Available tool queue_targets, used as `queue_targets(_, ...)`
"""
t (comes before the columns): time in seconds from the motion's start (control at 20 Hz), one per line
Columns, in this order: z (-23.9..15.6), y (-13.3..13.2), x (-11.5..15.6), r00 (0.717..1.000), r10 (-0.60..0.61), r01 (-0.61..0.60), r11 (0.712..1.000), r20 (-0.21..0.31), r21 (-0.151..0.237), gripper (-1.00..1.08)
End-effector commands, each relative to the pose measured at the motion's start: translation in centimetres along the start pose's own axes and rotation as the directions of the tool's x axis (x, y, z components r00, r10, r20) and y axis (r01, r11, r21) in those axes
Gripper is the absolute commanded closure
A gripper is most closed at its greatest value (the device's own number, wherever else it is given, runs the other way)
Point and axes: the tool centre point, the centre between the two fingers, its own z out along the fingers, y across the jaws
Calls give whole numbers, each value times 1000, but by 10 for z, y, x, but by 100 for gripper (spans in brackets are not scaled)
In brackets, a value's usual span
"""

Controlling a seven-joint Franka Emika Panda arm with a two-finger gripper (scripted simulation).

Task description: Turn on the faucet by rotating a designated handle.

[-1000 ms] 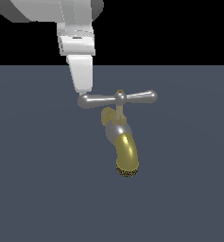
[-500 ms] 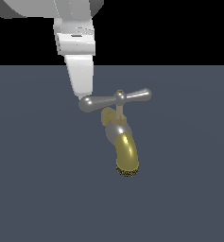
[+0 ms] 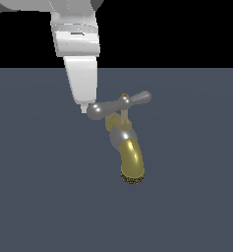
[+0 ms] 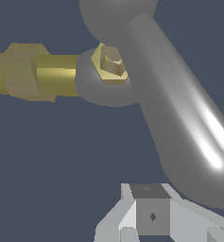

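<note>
Handle (image 3: 119, 104) atop faucet (image 3: 128, 152): rigid, glossy, likely slippery. Pincer (image 3: 84, 109) touching bulbous end at exterior view's left; jaw state indeterminable. Push at that end for leverage.

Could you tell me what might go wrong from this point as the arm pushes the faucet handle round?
The fingers touch only the rounded end of the handle, without enclosing it, so they might slip off that glossy bulb. The handle already sits tilted over the faucet; as it swings on, the push point shifts, and contact may be lost unless the arm follows the arc.
</note>
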Motion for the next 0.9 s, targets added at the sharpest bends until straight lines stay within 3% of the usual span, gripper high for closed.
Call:
queue_targets(0.0,0,11,1,1000,4,-4,1000,-1,-6,108)
queue_targets(0.15,0,8,-3,1000,-5,5,1000,0,-1,108)
queue_targets(0.85,0,49,28,1000,0,0,1000,0,-3,108)
